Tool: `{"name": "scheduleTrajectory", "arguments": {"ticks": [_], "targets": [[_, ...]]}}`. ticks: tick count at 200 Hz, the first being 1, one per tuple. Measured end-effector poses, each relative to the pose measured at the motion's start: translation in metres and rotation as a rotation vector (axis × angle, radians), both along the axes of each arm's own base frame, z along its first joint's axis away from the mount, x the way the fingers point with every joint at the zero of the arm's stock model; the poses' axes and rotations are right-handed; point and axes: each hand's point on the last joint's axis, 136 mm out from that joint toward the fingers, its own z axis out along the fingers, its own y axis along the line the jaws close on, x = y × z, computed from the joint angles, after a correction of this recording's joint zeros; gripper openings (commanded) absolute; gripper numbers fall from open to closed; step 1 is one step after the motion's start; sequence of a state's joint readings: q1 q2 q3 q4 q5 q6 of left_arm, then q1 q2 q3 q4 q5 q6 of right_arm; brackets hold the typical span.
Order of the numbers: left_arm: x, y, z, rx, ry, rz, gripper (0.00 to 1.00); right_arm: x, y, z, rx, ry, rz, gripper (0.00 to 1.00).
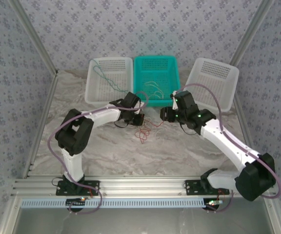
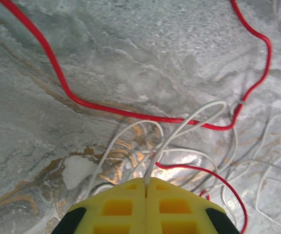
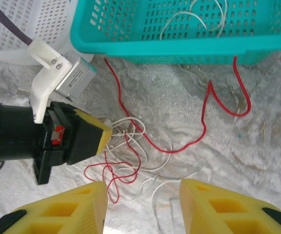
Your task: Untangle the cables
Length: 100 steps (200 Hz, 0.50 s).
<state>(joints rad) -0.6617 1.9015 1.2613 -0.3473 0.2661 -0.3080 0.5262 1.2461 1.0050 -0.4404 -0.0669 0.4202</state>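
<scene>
Right at the bottom of the left wrist view sat the left gripper (image 2: 145, 181), its yellow jaws pressed tight together on one thin white cable (image 2: 179, 127). And that cable arced away to the upper right, straight across a red cable (image 2: 57, 73) that snaked over the marble table (image 2: 130, 39)!

Here was the danger, as I judged it. The white cable crossed the red one more than once, so a hard pull could cinch the crossings into a knot or drag the whole tangle (image 1: 145, 129) along instead of freeing one strand. And a wire that thin could just slide out of the pinch.

In the right wrist view, the right gripper (image 3: 143, 195) hung over the heap with its jaws partly open and holding nothing. White and red loops lay on the table just above the gap in the frame, and one white strand ran down between the tips. The mess sat at centre frame, below the teal basket (image 3: 179, 44), with the red cable trailing up to the basket's wall. Closing there could have caught both colours at once.
</scene>
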Motion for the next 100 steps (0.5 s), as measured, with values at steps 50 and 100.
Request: {"name": "scheduleTrajectory", "arguments": {"ticks": [50, 100], "targets": [[-0.005, -0.011, 0.064, -0.134, -0.086, -0.047, 0.00, 0.003, 0.013, -0.033, -0.047, -0.160, 0.179, 0.56], [-0.014, -0.015, 0.121, -0.230, -0.166, -0.087, 0.00, 0.012, 0.035, -0.015, 0.019, -0.334, 0.277, 0.71]]}}
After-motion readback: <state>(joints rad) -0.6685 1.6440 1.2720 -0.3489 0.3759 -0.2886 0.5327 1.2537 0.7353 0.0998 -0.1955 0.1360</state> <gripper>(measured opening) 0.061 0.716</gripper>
